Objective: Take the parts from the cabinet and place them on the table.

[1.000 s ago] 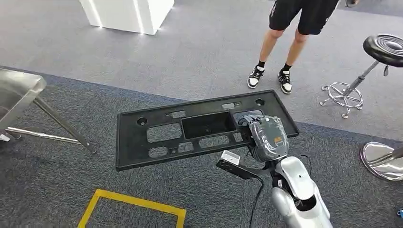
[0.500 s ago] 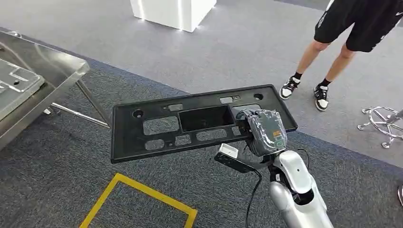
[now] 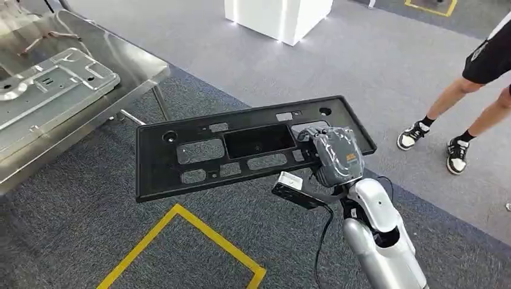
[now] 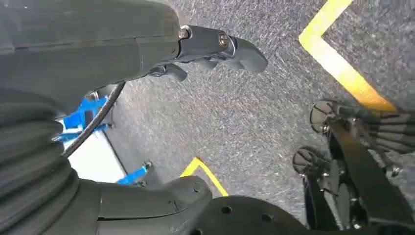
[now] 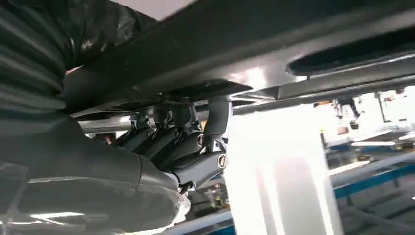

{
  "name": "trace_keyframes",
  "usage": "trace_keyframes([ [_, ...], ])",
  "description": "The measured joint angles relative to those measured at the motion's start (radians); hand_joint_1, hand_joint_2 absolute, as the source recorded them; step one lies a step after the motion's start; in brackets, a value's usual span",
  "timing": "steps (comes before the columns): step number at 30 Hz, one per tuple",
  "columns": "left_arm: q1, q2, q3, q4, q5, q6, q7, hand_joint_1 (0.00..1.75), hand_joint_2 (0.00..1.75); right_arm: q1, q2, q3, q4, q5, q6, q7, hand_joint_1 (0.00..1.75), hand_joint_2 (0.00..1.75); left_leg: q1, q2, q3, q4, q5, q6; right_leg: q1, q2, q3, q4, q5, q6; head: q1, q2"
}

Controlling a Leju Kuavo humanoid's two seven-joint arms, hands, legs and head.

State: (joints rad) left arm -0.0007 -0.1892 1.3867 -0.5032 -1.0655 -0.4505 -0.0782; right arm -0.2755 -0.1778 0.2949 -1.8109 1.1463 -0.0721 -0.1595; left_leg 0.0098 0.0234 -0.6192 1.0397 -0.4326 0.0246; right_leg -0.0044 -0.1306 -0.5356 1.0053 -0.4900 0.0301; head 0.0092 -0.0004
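Observation:
A long black plastic panel [image 3: 163, 171] with several cut-outs hangs level above the carpet. My right hand [image 3: 337, 155] grips it at its right end, wrapped in a clear cover. From the right wrist view, its fingers [image 5: 188, 144] curl up under the panel's [image 5: 303, 39] rim. A steel table [image 3: 141, 66] stands at the far left, with a grey stamped metal part [image 3: 57, 84] lying on it. My left hand [image 4: 147, 49] hangs over the carpet, fingers apart and holding nothing.
A person's legs and sneakers [image 3: 458, 153] stand at the right, close to the panel's end. A white pedestal [image 3: 280, 15] is at the back. Yellow floor tape [image 3: 181, 211] marks the carpet below the panel. The table's slanted legs [image 3: 159, 102] reach toward the panel.
The whole view has swung left: the steel table and its metal part have come in at the left, and the person has slid to the right edge. The panel stays in my right hand.

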Motion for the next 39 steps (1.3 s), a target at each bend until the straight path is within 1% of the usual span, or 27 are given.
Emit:
trace_keyframes([
  [2, 0.0, -0.005, 0.007, -0.013, 0.0, -0.001, 0.003, 0.0, 1.75, -0.001, -0.001, 0.001, 0.001, 0.0, 0.0, 0.0, 1.75, 1.75, 0.005, -0.017, 0.006, -0.007, 0.005, 0.011, -0.01, 0.08, -0.014, 0.044, -0.039, 0.01, 0.0, 0.0],
  [3, -0.002, -0.007, 0.011, -0.019, 0.0, -0.001, 0.005, 0.0, 1.75, 0.0, -0.002, 0.002, 0.002, 0.0, 0.0, 0.0, 1.75, 1.75, 0.004, -0.025, 0.004, -0.007, 0.007, 0.015, -0.011, 0.11, -0.05, 0.116, -0.081, 0.009, 0.001, 0.0],
  [5, -0.004, -0.009, 0.012, -0.024, 0.0, -0.002, 0.005, 0.0, 1.75, 0.003, -0.002, 0.004, 0.006, 0.0, 0.0, 0.0, 1.75, 1.75, 0.0, -0.049, 0.001, -0.006, 0.007, 0.019, -0.009, 0.124, -0.136, 0.28, -0.146, 0.009, 0.0, 0.0],
  [6, -0.003, -0.01, 0.013, -0.026, 0.0, -0.002, 0.005, 0.0, 1.75, 0.005, -0.002, 0.005, 0.008, 0.0, 0.0, 0.0, 1.75, 1.75, -0.003, -0.062, 0.001, -0.006, 0.007, 0.02, -0.009, 0.125, -0.164, 0.324, -0.148, 0.007, 0.0, 0.0],
  [7, -0.003, -0.012, 0.015, -0.028, 0.0, -0.002, 0.006, 0.0, 1.75, 0.007, -0.002, 0.006, 0.01, 0.0, 0.0, 0.0, 1.75, 1.75, -0.005, -0.077, 0.003, -0.006, 0.007, 0.02, -0.008, 0.126, -0.165, 0.314, -0.124, 0.003, 0.0, 0.0],
  [9, -0.003, -0.013, 0.018, -0.03, 0.0, -0.002, 0.007, 0.0, 1.75, 0.006, -0.002, 0.008, 0.013, 0.001, 0.001, 0.0, 1.75, 1.75, -0.007, -0.11, 0.006, -0.006, 0.008, 0.02, -0.006, 0.137, -0.105, 0.169, -0.024, -0.012, 0.0, 0.0],
  [10, -0.003, -0.015, 0.018, -0.032, 0.0, -0.002, 0.007, 0.0, 1.75, 0.004, -0.002, 0.009, 0.013, 0.003, 0.001, 0.0, 1.75, 1.75, -0.008, -0.122, 0.008, -0.006, 0.008, 0.02, -0.004, 0.158, -0.068, 0.086, 0.02, -0.02, 0.0, 0.0],
  [11, -0.004, -0.02, 0.019, -0.033, 0.0, -0.002, 0.007, 0.0, 1.75, 0.0, -0.003, 0.011, 0.014, 0.003, 0.001, 0.0, 1.75, 1.75, -0.005, -0.131, 0.004, -0.006, 0.01, 0.017, -0.004, 0.21, -0.046, 0.032, 0.021, -0.029, 0.0, 0.0],
  [15, 0.0, -0.02, 0.028, -0.036, -0.001, 0.0, 0.007, 0.0, 1.75, -0.011, -0.003, 0.034, 0.022, 0.008, 0.002, 0.0, 1.75, 1.75, 0.004, -0.176, -0.007, -0.011, 0.019, -0.01, 0.005, 0.18, -0.035, 0.005, 0.023, -0.034, 0.0, 0.0],
  [16, 0.0, -0.02, 0.032, -0.037, -0.001, 0.0, 0.007, 0.0, 1.75, -0.013, -0.003, 0.038, 0.022, 0.008, 0.002, 0.0, 1.75, 1.75, -0.003, -0.187, -0.008, -0.015, 0.02, -0.018, -0.005, 0.169, -0.029, -0.008, 0.029, -0.038, 0.0, 0.0],
  [17, 0.001, -0.019, 0.035, -0.041, -0.002, 0.002, 0.007, 0.0, 1.75, -0.015, -0.003, 0.043, 0.022, 0.01, 0.002, 0.001, 1.75, 1.75, -0.003, -0.149, -0.006, -0.001, 0.004, -0.017, -0.006, 0.149, -0.015, -0.026, 0.036, -0.04, 0.0, 0.0],
  [18, -0.001, -0.019, 0.036, -0.041, -0.002, 0.002, 0.007, 0.0, 1.75, -0.016, -0.002, 0.046, 0.023, 0.01, 0.001, 0.002, 1.75, 1.75, -0.005, -0.1, -0.031, 0.052, -0.032, -0.022, -0.007, 0.137, -0.011, -0.031, 0.036, -0.043, -0.001, 0.0],
  [19, -0.005, -0.019, 0.036, -0.041, -0.003, 0.002, 0.006, 0.0, 1.75, -0.017, -0.002, 0.049, 0.024, 0.01, 0.001, 0.003, 1.75, 1.75, -0.001, -0.073, -0.066, 0.124, -0.069, -0.026, -0.006, 0.123, -0.011, -0.03, 0.035, -0.045, -0.001, 0.0],
  [21, -0.006, -0.019, 0.038, -0.041, -0.003, -0.001, 0.001, 0.0, 1.75, -0.016, -0.002, 0.052, 0.031, 0.01, 0.001, 0.004, 1.75, 1.75, 0.003, -0.042, -0.128, 0.252, -0.115, -0.033, -0.002, 0.093, -0.011, -0.028, 0.032, -0.049, -0.001, 0.0],
  [22, -0.005, -0.018, 0.039, -0.041, -0.004, -0.002, 0.0, 0.0, 1.75, -0.016, -0.002, 0.054, 0.033, 0.01, 0.001, 0.004, 1.75, 1.75, 0.004, -0.036, -0.134, 0.264, -0.108, -0.037, -0.002, 0.079, -0.011, -0.026, 0.03, -0.049, 0.0, 0.0],
  [23, -0.004, -0.017, 0.04, -0.041, -0.006, -0.002, -0.002, 0.0, 1.75, -0.016, -0.003, 0.056, 0.036, 0.01, 0.001, 0.004, 1.75, 1.75, 0.005, -0.029, -0.117, 0.232, -0.082, -0.039, -0.002, 0.066, -0.011, -0.023, 0.026, -0.046, -0.001, 0.0],
  [25, 0.0, -0.014, 0.042, -0.041, -0.01, -0.003, -0.003, 0.0, 1.75, -0.018, -0.003, 0.056, 0.037, 0.01, 0.0, 0.005, 1.75, 1.75, 0.006, -0.002, -0.03, 0.077, -0.004, -0.039, -0.003, 0.043, -0.011, -0.01, 0.015, -0.04, -0.001, 0.0],
  [26, -0.001, -0.013, 0.043, -0.041, -0.012, -0.005, -0.005, 0.0, 1.75, -0.021, -0.003, 0.056, 0.037, 0.009, 0.0, 0.005, 1.75, 1.75, 0.003, 0.036, 0.003, 0.007, -0.001, -0.035, -0.002, 0.032, -0.011, -0.002, 0.009, -0.035, -0.001, 0.0],
  [27, -0.003, -0.013, 0.043, -0.041, -0.013, -0.008, -0.009, 0.0, 1.75, -0.024, -0.004, 0.056, 0.037, 0.008, 0.0, 0.005, 1.75, 1.75, -0.009, 0.052, 0.009, -0.001, -0.008, -0.024, 0.007, 0.025, -0.014, 0.004, 0.003, -0.028, -0.001, 0.0],
  [28, -0.003, -0.013, 0.043, -0.041, -0.016, -0.013, -0.012, 0.0, 1.75, -0.029, -0.006, 0.056, 0.039, 0.004, 0.0, 0.005, 1.75, 1.75, -0.008, 0.034, 0.004, 0.001, -0.004, -0.012, 0.007, 0.015, -0.014, 0.005, 0.003, -0.025, -0.001, 0.0],
  [31, 0.002, -0.013, 0.043, -0.041, -0.026, -0.029, -0.015, 0.0, 1.75, -0.051, -0.011, 0.055, 0.045, -0.016, 0.003, 0.001, 1.75, 1.75, -0.009, 0.002, 0.003, -0.007, 0.0, 0.004, 0.007, -0.011, -0.008, 0.001, 0.0, -0.01, -0.001, 0.0],
  [32, 0.003, -0.014, 0.043, -0.041, -0.028, -0.035, -0.016, 0.0, 1.75, -0.059, -0.015, 0.052, 0.046, -0.021, 0.004, 0.0, 1.75, 1.75, -0.002, -0.007, 0.008, -0.014, 0.006, 0.011, -0.003, 0.022, -0.008, 0.011, -0.01, -0.002, -0.001, 0.0],
  [33, 0.001, -0.014, 0.043, -0.042, -0.031, -0.039, -0.018, 0.0, 1.75, -0.066, -0.022, 0.046, 0.047, -0.026, 0.005, -0.003, 1.75, 1.75, -0.001, -0.016, 0.007, -0.016, 0.008, 0.015, -0.006, 0.08, -0.027, 0.05, -0.039, 0.002, -0.001, 0.0],
  [34, 0.0, -0.014, 0.043, -0.044, -0.034, -0.041, -0.018, 0.0, 1.75, -0.069, -0.024, 0.042, 0.049, -0.031, 0.006, -0.005, 1.75, 1.75, 0.0, -0.025, 0.006, -0.016, 0.009, 0.02, -0.008, 0.108, -0.061, 0.117, -0.077, 0.004, 0.0, 0.0],
  [36, -0.004, -0.016, 0.043, -0.044, -0.033, -0.046, -0.019, 0.0, 1.75, -0.069, -0.032, 0.037, 0.054, -0.033, 0.007, -0.006, 1.75, 1.75, -0.001, -0.051, 0.004, -0.016, 0.01, 0.022, -0.009, 0.125, -0.142, 0.276, -0.141, 0.01, 0.0, 0.0],
  [37, -0.003, -0.017, 0.043, -0.045, -0.033, -0.05, -0.02, 0.0, 1.75, -0.069, -0.034, 0.036, 0.058, -0.033, 0.012, -0.007, 1.75, 1.75, -0.001, -0.065, 0.004, -0.016, 0.01, 0.022, -0.009, 0.126, -0.169, 0.321, -0.145, 0.011, 0.0, 0.0],
  [39, -0.002, -0.021, 0.043, -0.049, -0.035, -0.06, -0.019, 0.0, 1.75, -0.07, -0.037, 0.036, 0.066, -0.034, 0.019, -0.008, 1.75, 1.75, 0.0, -0.094, 0.005, -0.014, 0.011, 0.02, -0.012, 0.127, -0.153, 0.263, -0.08, 0.009, 0.0, 0.0],
])
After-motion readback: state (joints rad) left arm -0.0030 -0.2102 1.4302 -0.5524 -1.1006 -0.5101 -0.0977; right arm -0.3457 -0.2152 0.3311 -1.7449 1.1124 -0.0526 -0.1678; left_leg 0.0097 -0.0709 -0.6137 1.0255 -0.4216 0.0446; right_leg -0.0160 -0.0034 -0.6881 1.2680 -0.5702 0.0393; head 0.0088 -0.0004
